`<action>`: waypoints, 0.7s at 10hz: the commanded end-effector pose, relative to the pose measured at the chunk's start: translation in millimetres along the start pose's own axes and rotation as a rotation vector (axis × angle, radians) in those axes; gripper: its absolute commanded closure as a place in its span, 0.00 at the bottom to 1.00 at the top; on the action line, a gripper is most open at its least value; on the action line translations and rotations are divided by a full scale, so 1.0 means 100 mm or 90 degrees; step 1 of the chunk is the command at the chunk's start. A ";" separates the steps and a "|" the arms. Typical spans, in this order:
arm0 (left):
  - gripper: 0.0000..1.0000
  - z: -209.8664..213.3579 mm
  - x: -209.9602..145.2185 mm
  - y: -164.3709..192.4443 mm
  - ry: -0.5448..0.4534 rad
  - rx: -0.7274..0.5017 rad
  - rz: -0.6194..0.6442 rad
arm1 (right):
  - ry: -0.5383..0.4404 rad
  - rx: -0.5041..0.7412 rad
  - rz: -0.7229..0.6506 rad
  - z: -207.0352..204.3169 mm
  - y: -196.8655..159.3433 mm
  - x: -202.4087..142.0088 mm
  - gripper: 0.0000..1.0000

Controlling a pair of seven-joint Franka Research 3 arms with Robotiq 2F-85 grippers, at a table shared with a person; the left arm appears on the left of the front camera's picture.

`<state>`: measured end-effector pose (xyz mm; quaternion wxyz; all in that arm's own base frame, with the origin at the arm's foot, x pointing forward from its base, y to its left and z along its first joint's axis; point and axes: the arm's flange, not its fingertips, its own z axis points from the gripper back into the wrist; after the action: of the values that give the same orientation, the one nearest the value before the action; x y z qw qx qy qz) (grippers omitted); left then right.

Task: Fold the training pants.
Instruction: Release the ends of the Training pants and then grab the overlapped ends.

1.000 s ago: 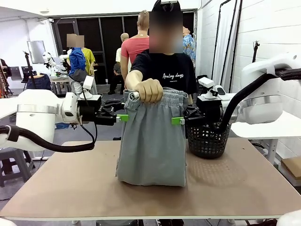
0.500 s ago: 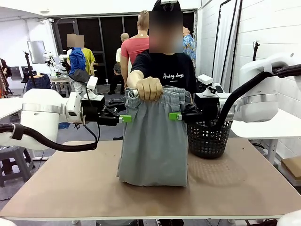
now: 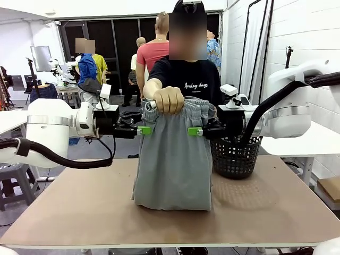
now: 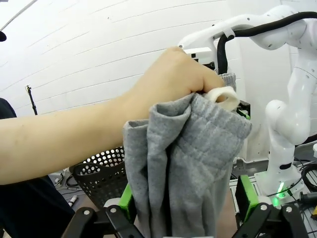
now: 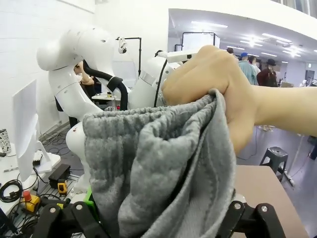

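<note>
You see hand (image 3: 169, 100) gripping pants (image 3: 172, 164) by waistband, hem on table (image 3: 79, 202). Left gripper (image 3: 142, 130), right gripper (image 3: 195, 131) at pants' side edges, fingers spread, fabric between them.

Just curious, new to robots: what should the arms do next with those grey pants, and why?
Probably pinch the fabric: a hand holds the training pants up by the waistband, with the open left fingers and right fingers around their sides.
</note>
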<state>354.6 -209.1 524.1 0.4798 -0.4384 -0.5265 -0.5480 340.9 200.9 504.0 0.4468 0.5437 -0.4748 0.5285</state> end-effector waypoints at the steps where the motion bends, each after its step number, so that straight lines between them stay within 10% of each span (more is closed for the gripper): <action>1: 0.00 -0.15 0.01 0.08 0.012 0.026 0.005 | 0.003 -0.010 0.001 -0.09 -0.03 -0.01 0.00; 7: 0.00 -0.38 -0.02 0.26 0.026 -0.006 0.031 | 0.046 -0.079 0.011 -0.04 -0.13 -0.07 0.00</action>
<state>379.1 -241.1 520.5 0.4915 -0.4394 -0.5123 -0.5504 349.9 199.0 497.9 0.4854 0.5044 -0.4838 0.5254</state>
